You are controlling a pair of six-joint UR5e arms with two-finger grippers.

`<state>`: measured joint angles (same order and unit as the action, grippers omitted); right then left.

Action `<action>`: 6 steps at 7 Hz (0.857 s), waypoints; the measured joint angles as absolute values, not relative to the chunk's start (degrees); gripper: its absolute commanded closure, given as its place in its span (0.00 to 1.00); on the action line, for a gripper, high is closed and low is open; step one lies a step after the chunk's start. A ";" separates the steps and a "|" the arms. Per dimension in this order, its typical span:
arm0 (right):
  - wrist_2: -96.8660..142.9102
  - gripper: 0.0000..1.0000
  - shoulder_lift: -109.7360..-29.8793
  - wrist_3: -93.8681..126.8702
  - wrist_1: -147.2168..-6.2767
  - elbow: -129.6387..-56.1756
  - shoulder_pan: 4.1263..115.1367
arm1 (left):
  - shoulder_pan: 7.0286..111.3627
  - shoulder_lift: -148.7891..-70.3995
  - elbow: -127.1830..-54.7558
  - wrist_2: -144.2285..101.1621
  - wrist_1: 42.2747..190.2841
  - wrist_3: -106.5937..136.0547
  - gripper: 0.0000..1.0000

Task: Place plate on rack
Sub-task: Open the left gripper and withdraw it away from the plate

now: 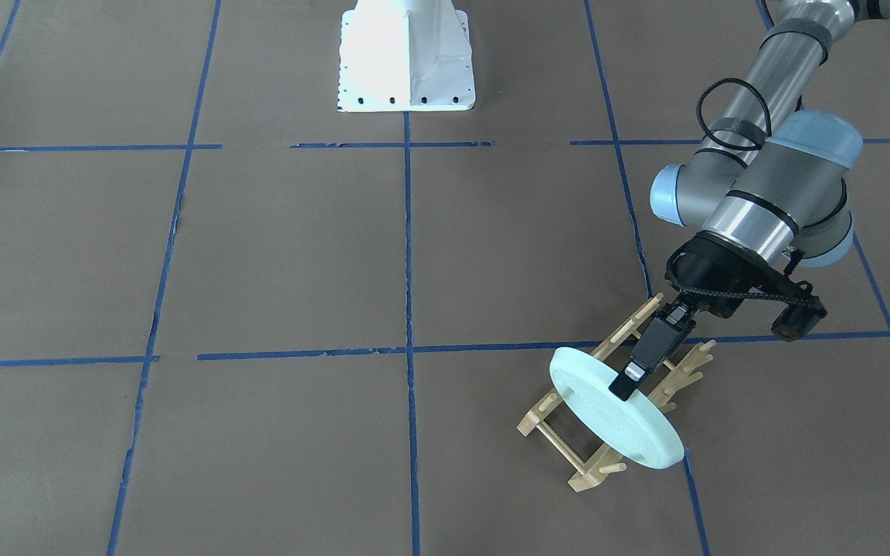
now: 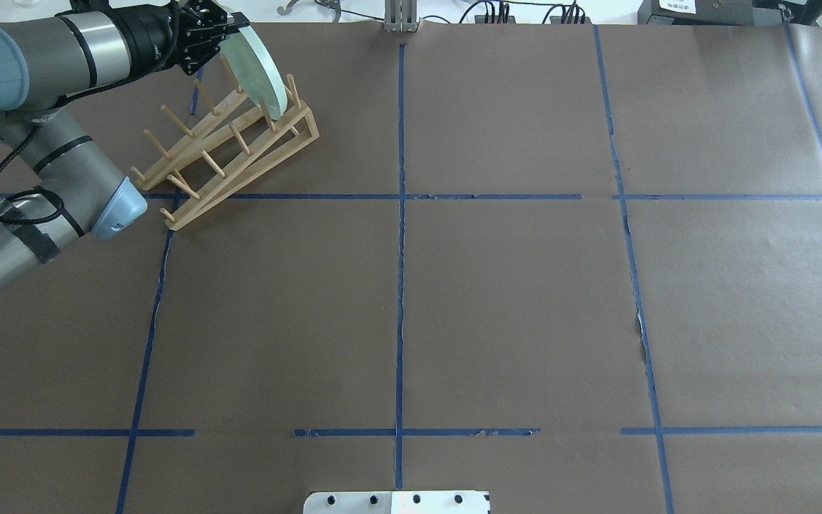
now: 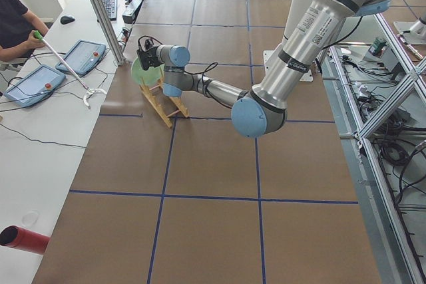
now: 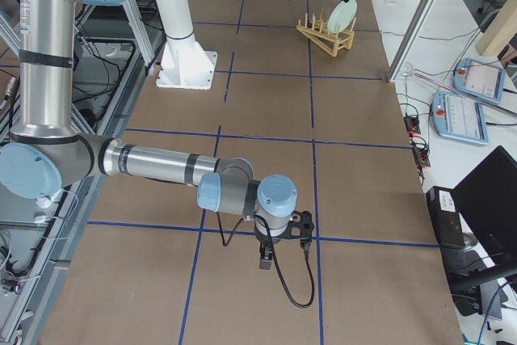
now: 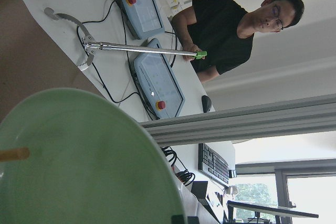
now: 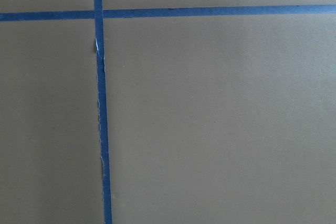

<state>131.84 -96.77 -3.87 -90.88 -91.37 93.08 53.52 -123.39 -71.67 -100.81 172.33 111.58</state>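
My left pincer (image 1: 625, 386) is clamped on the upper rim of the mint-green plate (image 1: 607, 425). The plate stands on edge, tilted, among the upright pegs at one end of the wooden dish rack (image 1: 582, 479), which sits on the brown worktop (image 1: 298, 255). I cannot tell whether its lower edge rests on the rails. My right pincer (image 4: 266, 262) hangs well apart, low over the worktop; how far it is open, I cannot tell.
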 measured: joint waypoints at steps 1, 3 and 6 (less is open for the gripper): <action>131.84 0.00 -96.77 -3.87 -90.88 -91.38 93.08 | 53.48 -123.40 -71.67 -100.81 172.27 111.48 0.00; 131.84 0.00 -96.77 -3.87 -90.88 -91.36 93.08 | 54.14 -123.35 -73.48 -100.87 172.04 111.01 0.00; 131.84 0.00 -96.77 -3.87 -90.88 -91.35 93.08 | 59.68 -120.67 -81.90 -105.97 163.18 106.61 0.00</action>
<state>131.84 -96.77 -3.87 -90.88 -91.35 93.08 59.68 -120.67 -81.90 -105.97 163.18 106.61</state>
